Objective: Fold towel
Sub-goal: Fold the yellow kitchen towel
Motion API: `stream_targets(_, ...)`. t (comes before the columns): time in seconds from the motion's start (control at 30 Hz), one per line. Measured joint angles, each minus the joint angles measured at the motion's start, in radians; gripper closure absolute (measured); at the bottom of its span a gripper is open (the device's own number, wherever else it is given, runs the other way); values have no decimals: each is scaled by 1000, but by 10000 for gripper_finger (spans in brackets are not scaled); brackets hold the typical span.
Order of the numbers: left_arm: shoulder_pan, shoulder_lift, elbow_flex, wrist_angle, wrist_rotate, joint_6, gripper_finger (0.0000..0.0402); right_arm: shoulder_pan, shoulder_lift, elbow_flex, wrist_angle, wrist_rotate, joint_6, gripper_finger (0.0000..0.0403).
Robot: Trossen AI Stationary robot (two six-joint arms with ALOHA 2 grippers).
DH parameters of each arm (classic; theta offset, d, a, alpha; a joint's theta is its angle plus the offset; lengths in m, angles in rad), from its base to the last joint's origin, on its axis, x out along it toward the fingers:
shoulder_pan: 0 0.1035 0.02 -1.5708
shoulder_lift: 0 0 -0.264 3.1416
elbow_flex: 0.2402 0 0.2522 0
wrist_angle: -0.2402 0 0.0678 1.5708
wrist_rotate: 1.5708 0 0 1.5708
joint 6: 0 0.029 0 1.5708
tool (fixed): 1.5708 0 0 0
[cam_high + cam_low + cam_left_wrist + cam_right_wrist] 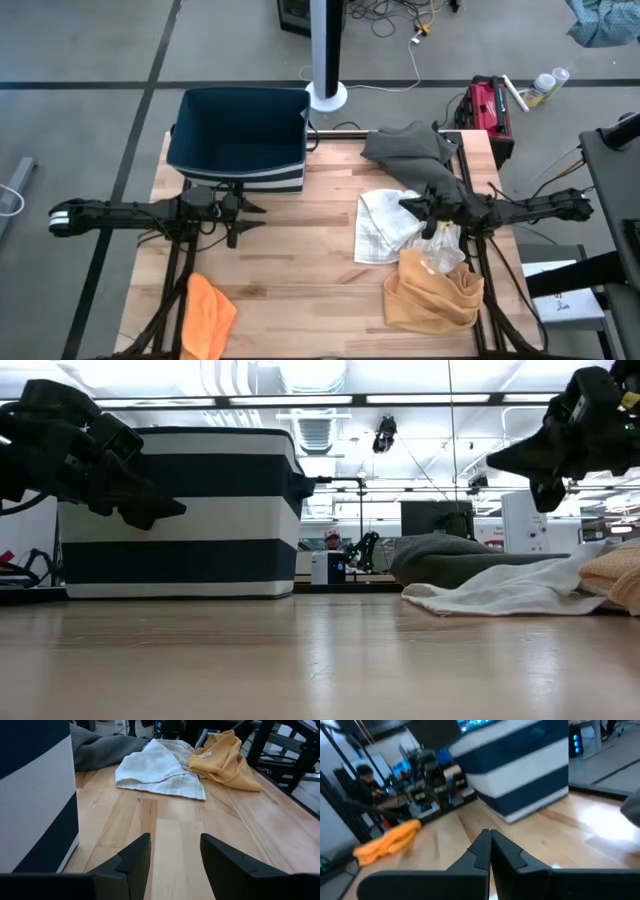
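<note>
High view — right arm hides part of white towel.

The bin stood at the table's far left. Right of it lay three cloths: one far, the towel centre, another near.

Even overhead light falls on the wooden table, leaving only soft, short shadows beneath the arms; at table height, ceiling strip lights blow out to white glare and the near tabletop blurs with a pale sheen; the right wrist view is smeared, the striped bin and the person behind it indistinct.
</note>
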Motion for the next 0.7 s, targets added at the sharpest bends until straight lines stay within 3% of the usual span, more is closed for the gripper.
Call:
stream_targets(0.2, 0, 0, 0, 0, 0, 0, 237, 29, 92, 29, 60, -19, -7, 403)
stream_targets(0.47, 0, 0, 0, 1, 0, 0, 237, 162, 414, 232, 58, 16, -114, 403)
stream_targets(0.7, 0, 0, 0, 1, 0, 0, 237, 287, 653, 500, -193, 165, -176, 403)
